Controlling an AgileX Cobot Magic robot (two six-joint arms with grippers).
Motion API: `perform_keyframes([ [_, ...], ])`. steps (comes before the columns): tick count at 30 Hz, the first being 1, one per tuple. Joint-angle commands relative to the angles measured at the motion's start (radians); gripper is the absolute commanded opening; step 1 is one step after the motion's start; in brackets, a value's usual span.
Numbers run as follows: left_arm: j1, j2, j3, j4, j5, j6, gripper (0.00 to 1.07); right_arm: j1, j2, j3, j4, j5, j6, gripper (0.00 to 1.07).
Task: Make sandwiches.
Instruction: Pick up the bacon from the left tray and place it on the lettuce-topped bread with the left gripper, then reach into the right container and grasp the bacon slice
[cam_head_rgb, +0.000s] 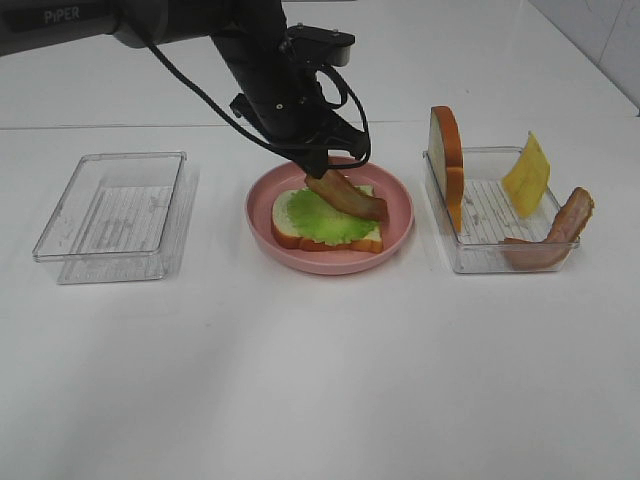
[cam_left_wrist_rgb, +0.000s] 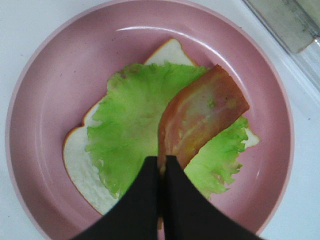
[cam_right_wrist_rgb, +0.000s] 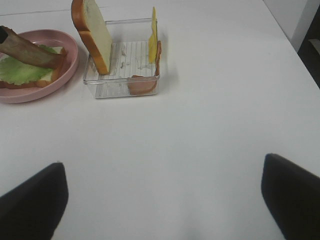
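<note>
On the pink plate (cam_head_rgb: 395, 200) lies a bread slice (cam_head_rgb: 285, 225) covered by a green lettuce leaf (cam_head_rgb: 320, 220). My left gripper (cam_head_rgb: 318, 172) is shut on one end of a bacon strip (cam_head_rgb: 350, 197), which slants down so its far end rests on the lettuce (cam_left_wrist_rgb: 135, 120); the wrist view shows the bacon strip (cam_left_wrist_rgb: 200, 117) pinched between black fingertips (cam_left_wrist_rgb: 145, 200). In the right tray (cam_head_rgb: 480, 250) a second bread slice (cam_head_rgb: 447, 165) stands upright, with a cheese slice (cam_head_rgb: 527, 175) and another bacon strip (cam_head_rgb: 560, 235). My right gripper (cam_right_wrist_rgb: 162, 200) is open above bare table, out of the exterior high view.
An empty clear tray (cam_head_rgb: 110, 215) sits on the left of the white table. The right tray (cam_right_wrist_rgb: 122, 90) stands close beside the plate (cam_right_wrist_rgb: 70, 60). A wall edge runs at the far right (cam_head_rgb: 600, 40).
</note>
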Motion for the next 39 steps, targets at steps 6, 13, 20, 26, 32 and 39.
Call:
perform_keyframes([
  [6,0.000,0.024,-0.007,0.006,0.003,0.001,0.00,-0.005,-0.031,0.003,-0.008,-0.010,-0.004,0.98],
  [13,0.000,0.024,-0.007,0.034,0.002,0.001,0.00,-0.005,-0.031,0.003,-0.008,-0.010,-0.004,0.98],
  [20,0.000,0.024,-0.007,0.066,-0.023,0.002,0.28,-0.005,-0.031,0.003,-0.008,-0.010,-0.004,0.98],
  [26,0.000,0.023,-0.007,0.066,-0.032,-0.014,0.90,-0.005,-0.031,0.003,-0.008,-0.010,-0.004,0.98],
  [32,0.000,0.017,-0.007,0.066,-0.032,-0.045,1.02,-0.005,-0.031,0.003,-0.008,-0.010,-0.004,0.98],
  [39,0.000,-0.017,-0.011,0.090,0.004,-0.041,1.02,-0.005,-0.031,0.003,-0.008,-0.010,-0.004,0.98],
])
